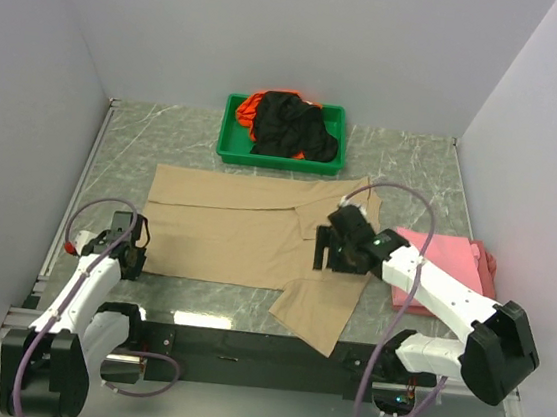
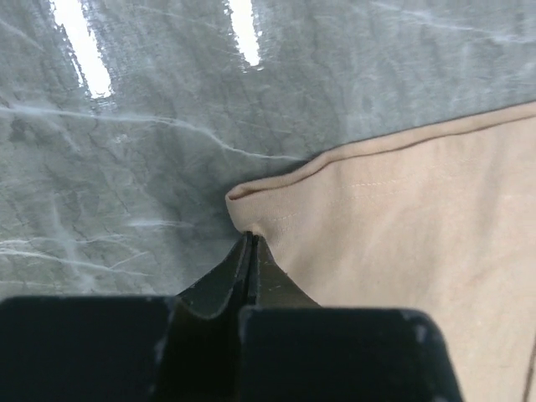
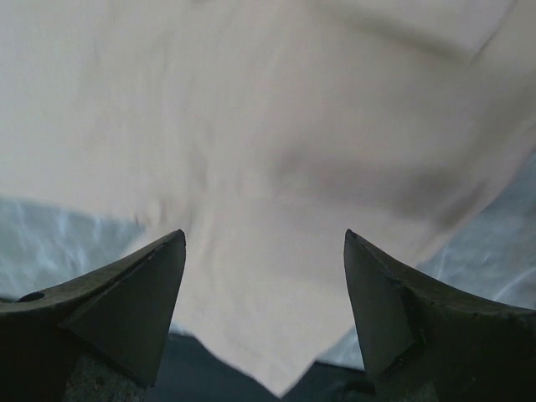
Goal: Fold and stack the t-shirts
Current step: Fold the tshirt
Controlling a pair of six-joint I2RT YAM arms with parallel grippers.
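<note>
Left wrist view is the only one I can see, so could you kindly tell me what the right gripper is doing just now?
Observer: The right gripper hangs open above the large tan short-sleeved cloth t-shirt, over its right-hand part.
Operator: Thank you. Is there other clothing nearby?
Observer: Yes, a pink cloth t-shirt lies flat just right of the tan one.
Operator: And further back, please?
Observer: A green plastic tray at the far edge holds a crumpled black cloth t-shirt with an orange one beneath it.
</note>
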